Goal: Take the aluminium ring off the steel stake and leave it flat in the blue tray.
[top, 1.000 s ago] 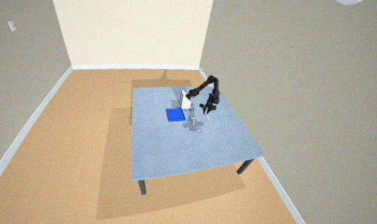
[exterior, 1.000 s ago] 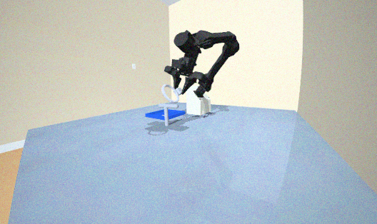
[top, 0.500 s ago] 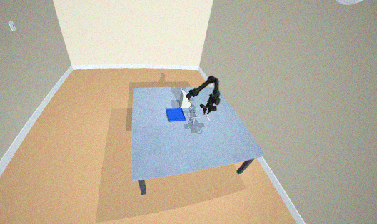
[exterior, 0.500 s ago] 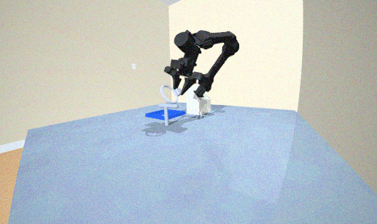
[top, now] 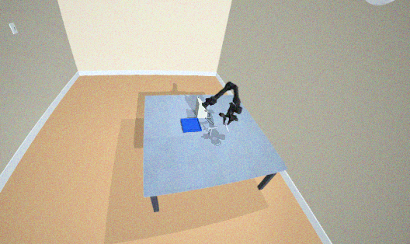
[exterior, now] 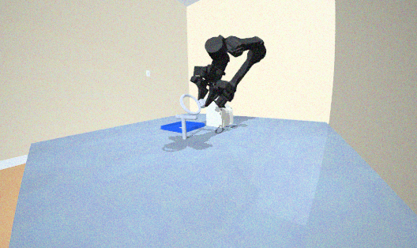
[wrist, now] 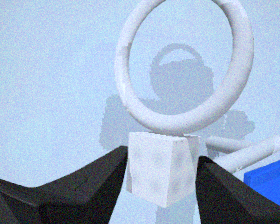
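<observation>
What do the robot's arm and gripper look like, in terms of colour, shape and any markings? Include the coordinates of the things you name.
The arm [top: 237,93] [exterior: 246,67] is matte black throughout, with slim links between chunky, rounded joints. The gripper [top: 226,124] [exterior: 204,103] [wrist: 163,159] is black too, with two angular fingers that taper towards their tips. No markings can be made out on either.

A bare room with a robot arm [top: 237,93] [exterior: 253,55] on a blue-grey table [top: 182,163] [exterior: 225,189], lab-like.

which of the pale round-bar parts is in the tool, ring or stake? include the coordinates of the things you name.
The ring [top: 227,128] [exterior: 182,103] [wrist: 122,75]: its tab [wrist: 158,167] is clamped between the tool's fingers; the T-shaped stake [top: 210,131] [exterior: 184,128] stands free.
</observation>
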`<action>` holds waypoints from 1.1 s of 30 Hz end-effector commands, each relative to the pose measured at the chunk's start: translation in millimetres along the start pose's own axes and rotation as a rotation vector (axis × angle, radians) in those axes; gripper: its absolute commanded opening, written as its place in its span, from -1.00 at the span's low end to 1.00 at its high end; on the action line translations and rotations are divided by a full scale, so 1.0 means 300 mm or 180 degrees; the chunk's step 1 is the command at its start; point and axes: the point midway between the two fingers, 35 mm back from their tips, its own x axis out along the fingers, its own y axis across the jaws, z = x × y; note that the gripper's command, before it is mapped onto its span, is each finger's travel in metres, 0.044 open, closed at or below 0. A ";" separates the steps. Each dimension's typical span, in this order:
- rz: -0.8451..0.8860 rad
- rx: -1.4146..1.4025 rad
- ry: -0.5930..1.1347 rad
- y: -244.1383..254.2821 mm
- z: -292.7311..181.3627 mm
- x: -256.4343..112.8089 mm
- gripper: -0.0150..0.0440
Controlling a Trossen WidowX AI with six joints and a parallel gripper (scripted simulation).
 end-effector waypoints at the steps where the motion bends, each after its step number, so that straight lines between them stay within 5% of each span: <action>1: -0.0024 0.0214 -0.0094 0.020 -0.007 -0.013 -0.49; 33: 0.0129 0.1910 -0.0523 0.167 -0.098 -0.063 -0.49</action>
